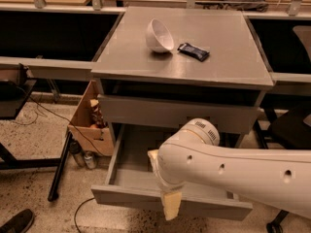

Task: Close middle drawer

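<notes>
Hanging jaws at middle drawer (121, 199) front; bowl (159, 35) on cabinet top (223, 47).

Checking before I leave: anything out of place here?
The bowl lies tipped on its side on the cabinet top. The middle drawer stands pulled far out, with the gripper at its front panel.
</notes>
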Controlling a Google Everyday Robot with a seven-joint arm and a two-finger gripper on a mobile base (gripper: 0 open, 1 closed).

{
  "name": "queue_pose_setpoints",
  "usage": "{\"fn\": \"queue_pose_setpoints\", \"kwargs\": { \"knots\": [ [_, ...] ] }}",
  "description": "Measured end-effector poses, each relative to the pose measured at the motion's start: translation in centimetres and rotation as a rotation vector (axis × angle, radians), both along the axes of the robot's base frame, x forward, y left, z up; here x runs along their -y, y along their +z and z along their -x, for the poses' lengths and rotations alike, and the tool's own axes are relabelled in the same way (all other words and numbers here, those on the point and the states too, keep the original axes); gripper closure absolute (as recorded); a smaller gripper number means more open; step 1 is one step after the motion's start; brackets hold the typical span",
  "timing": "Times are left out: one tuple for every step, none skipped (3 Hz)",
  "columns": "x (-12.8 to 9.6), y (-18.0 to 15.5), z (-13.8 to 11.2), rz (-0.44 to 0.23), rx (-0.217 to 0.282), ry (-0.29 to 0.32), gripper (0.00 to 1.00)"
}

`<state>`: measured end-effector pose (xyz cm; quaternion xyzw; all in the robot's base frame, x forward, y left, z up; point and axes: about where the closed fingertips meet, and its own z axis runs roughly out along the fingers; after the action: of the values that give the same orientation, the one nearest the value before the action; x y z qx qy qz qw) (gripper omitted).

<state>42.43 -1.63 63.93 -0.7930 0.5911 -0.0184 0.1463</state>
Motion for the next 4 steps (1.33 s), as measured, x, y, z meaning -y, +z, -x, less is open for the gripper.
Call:
{"fn": "queue_pose_setpoints", "kwargs": {
  "knots": [
    [0.1, 0.6, 0.3, 0.030, 0.008, -0.007, 0.00],
    [-0.7, -0.6, -0.7, 0.072, -0.017, 0.007, 0.00],
    [-2.7, -4.3, -1.6, 0.089, -0.059, 0.054, 0.00],
    [-5.0, -8.8, -1.8, 0.088, -0.101, 0.103, 0.00]
  ]
}}
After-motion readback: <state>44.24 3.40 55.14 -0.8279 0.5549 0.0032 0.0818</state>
